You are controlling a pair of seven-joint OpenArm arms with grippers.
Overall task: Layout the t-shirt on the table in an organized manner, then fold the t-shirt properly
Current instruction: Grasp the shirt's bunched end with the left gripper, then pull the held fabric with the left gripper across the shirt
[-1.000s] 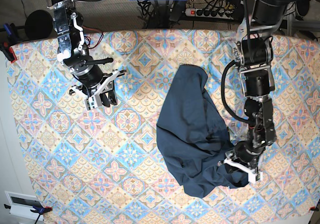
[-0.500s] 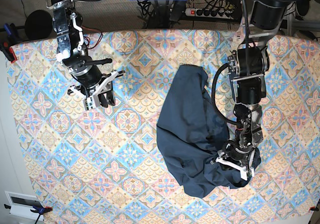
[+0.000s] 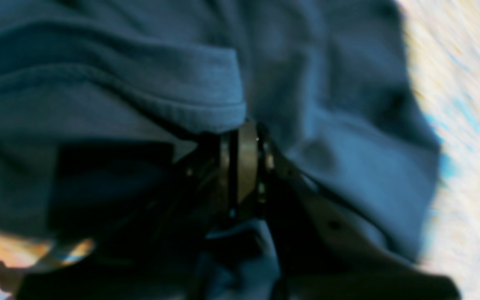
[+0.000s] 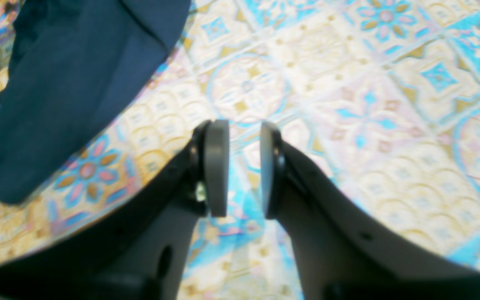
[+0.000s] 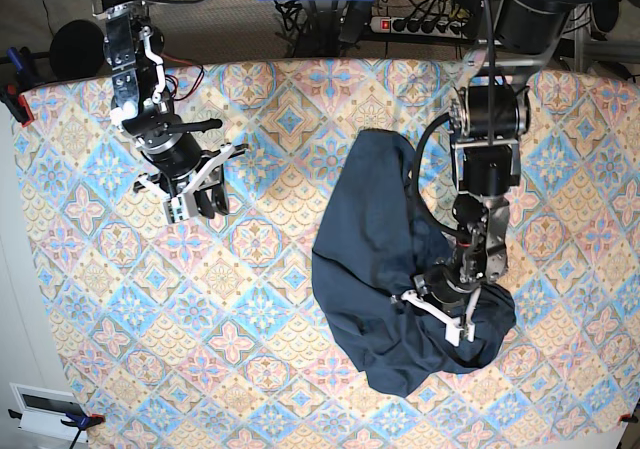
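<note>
The dark navy t-shirt [image 5: 380, 249] lies crumpled in a heap on the patterned table [image 5: 260, 299], right of the middle. My left gripper [image 5: 440, 319] is down in the heap's lower right part. In the left wrist view its jaws [image 3: 244, 137] are pressed together, shut on the t-shirt [image 3: 98, 96], whose folded hem lies right at the tips. My right gripper [image 5: 200, 204] hovers over bare table at the upper left, far from the shirt. Its fingers [image 4: 217, 166] stand apart with nothing between them, and the t-shirt [image 4: 69, 83] shows in that view's upper left corner.
A power strip [image 5: 420, 24] and cables lie behind the table's far edge. A red clamp [image 5: 15, 99] grips the cloth at the left edge. A white box [image 5: 45, 404] sits beyond the lower left corner. Patterned cloth [image 4: 390, 104] surrounds the right gripper.
My left arm has moved leftward onto the shirt heap and its jaws have closed on the fabric. The right arm has barely shifted.
</note>
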